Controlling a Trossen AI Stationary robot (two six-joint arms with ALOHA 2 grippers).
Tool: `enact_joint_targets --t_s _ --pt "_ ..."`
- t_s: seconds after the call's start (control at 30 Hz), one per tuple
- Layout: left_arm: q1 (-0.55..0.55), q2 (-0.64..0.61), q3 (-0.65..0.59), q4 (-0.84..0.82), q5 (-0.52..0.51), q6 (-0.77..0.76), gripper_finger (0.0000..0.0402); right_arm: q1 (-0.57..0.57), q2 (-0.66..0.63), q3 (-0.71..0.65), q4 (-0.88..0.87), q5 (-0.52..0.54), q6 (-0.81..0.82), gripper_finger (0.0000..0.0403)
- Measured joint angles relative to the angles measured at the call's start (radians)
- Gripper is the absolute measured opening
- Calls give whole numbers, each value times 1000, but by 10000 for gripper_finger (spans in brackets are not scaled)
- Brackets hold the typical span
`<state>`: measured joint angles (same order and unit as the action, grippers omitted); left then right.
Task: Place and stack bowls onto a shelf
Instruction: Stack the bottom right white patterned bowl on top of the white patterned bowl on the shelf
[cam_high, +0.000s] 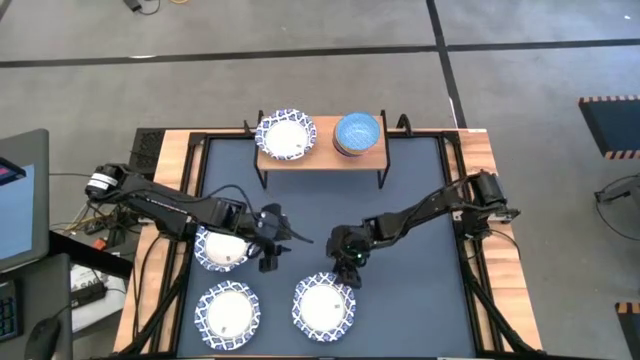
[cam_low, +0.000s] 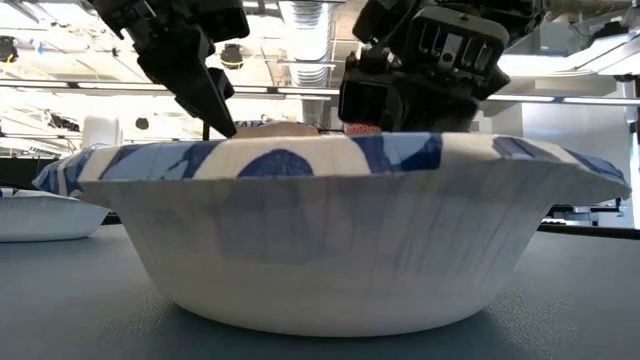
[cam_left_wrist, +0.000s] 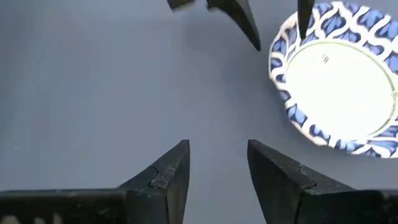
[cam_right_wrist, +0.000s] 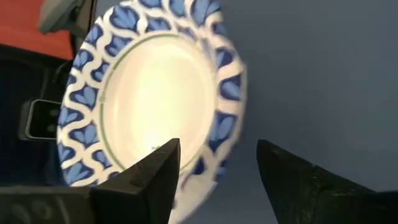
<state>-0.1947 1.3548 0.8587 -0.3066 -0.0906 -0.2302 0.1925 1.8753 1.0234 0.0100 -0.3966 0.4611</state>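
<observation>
While my right gripper hangs open over the far rim of the wide white blue-rimmed paper bowl near the dark table's front edge, my left gripper hovers open mid-table. Another white bowl and a light blue bowl sit on the wooden-topped shelf at the back edge.

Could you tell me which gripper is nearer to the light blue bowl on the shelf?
Right. The right gripper sits below the light blue bowl, nearly in line; the left gripper lies farther, off toward the left.
</observation>
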Motion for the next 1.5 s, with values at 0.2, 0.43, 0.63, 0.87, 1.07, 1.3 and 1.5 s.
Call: enact_joint_targets --t_s 0.2,0.43,0.63,0.87,1.07,1.3,1.5 --pt "-4 3 -14 -4 -1 -39 170 9 53 5 47 -59 37 231" --pt "-8 7 -14 0 -2 -45 173 -21 44 4 -16 -58 39 107" --pt "-2 7 -14 -1 -17 -35 174 -81 -90 3 -75 -41 -35 25" --pt "-2 -22 -14 -53 -219 -39 174 -171 -311 101 -198 81 -184 20" --pt "-1 -113 -13 -75 -475 -40 174 -285 -439 265 -194 250 -412 20" --pt "-3 -253 -12 -127 -572 -18 174 -440 -384 430 -127 267 -522 20" --pt "-2 -347 -13 -201 -773 -45 174 -562 -259 526 -18 274 -522 20"
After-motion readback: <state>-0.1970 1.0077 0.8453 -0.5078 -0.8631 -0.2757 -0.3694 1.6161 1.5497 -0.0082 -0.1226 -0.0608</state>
